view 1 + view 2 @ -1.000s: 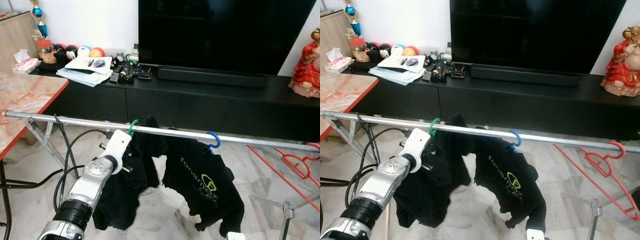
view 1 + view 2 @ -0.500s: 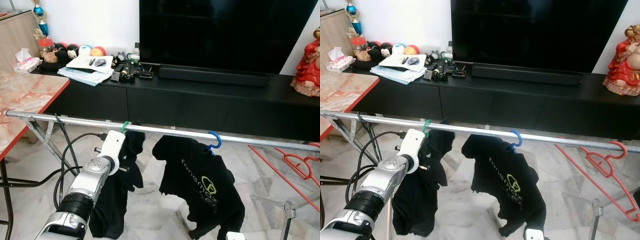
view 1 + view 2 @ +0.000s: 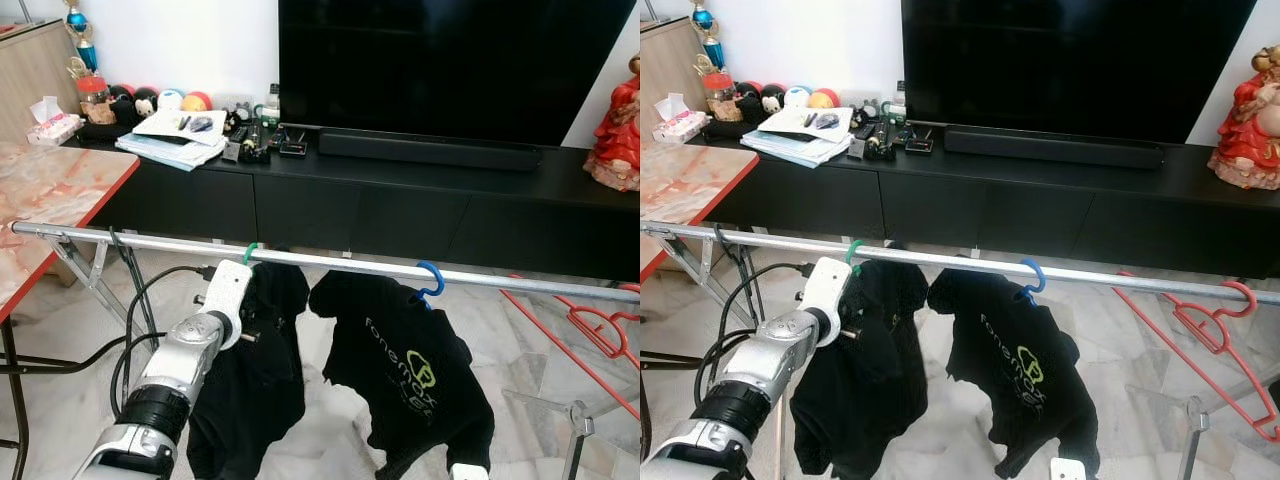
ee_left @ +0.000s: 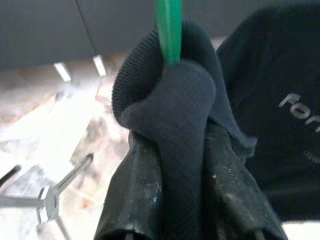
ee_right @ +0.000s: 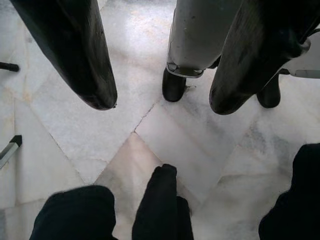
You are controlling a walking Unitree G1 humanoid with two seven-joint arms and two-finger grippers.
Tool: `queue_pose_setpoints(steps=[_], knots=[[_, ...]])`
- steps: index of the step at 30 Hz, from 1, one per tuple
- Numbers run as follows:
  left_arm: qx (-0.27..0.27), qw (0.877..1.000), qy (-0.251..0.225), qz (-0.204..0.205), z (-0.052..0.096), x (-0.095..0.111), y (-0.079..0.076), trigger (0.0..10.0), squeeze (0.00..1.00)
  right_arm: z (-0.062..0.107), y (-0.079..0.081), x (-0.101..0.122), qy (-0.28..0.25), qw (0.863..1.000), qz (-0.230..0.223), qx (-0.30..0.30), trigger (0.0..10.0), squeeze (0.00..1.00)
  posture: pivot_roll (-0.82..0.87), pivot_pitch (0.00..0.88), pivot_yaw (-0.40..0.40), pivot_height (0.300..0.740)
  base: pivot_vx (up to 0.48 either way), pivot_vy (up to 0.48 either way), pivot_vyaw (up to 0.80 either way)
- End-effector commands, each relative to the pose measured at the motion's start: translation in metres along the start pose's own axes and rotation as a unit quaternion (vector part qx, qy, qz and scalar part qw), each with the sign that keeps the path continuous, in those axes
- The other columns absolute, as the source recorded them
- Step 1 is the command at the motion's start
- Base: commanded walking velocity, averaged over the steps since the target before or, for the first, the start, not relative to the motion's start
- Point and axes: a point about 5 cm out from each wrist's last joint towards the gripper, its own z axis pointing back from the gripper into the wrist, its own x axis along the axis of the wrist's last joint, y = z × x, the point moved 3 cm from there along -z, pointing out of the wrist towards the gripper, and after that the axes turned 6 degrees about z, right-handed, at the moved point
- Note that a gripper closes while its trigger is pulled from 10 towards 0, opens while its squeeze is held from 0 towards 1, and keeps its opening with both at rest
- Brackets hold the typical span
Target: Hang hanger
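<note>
Since half a second ago the dark garment (image 3: 250,370) on the green hanger (image 3: 249,253) has swung and spread wider below the rail (image 3: 330,262); a second ago that hook sat a little farther right along the rail. The camera has barely moved.

At the far left a marble counter (image 3: 50,190) with a red edge meets the rail's left end. The left gripper (image 4: 175,150) is raised to the rail just beside the green hook — in the wrist view its fingers (image 4: 137,190) are closed on the garment's collar, with the green hanger stem rising from the fold. The hook rests over the rail, so the hanger is hung, left of centre.

Farther right a blue hanger (image 3: 430,281) carries a black printed shirt (image 3: 410,370), near the first garment. A red hanger (image 3: 1220,330) hangs at the rail's right end.

The right gripper (image 5: 160,95) points at the marble floor (image 5: 165,145), fingers (image 5: 75,50) spread wide and empty — dark cloth lies below them.
</note>
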Motion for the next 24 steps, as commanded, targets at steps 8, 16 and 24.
queue_pose_setpoints(steps=[8, 16, 24], knots=[[-0.018, 0.997, -0.068, -0.020, 0.031, 0.010, 0.000, 10.0, 1.00, 0.001, -0.005, 0.000, -0.011, 1.000, -0.021, -0.011, 10.0, 0.00, 0.12, 0.050, -0.045, 0.740, 0.000, 0.000, 0.00], [-0.019, 0.994, -0.105, -0.026, 0.061, 0.014, 0.001, 10.0, 0.36, 0.001, -0.007, 0.004, -0.030, 0.999, -0.029, -0.016, 10.0, 0.00, 0.12, 0.046, -0.050, 0.740, 0.000, 0.000, 0.00], [-0.016, 0.991, -0.112, -0.069, 0.086, -0.003, -0.001, 10.0, 0.00, 0.004, -0.010, 0.019, -0.109, 0.992, -0.054, -0.030, 10.0, 0.00, 0.11, 0.037, -0.062, 0.740, 0.000, 0.000, 0.00]])
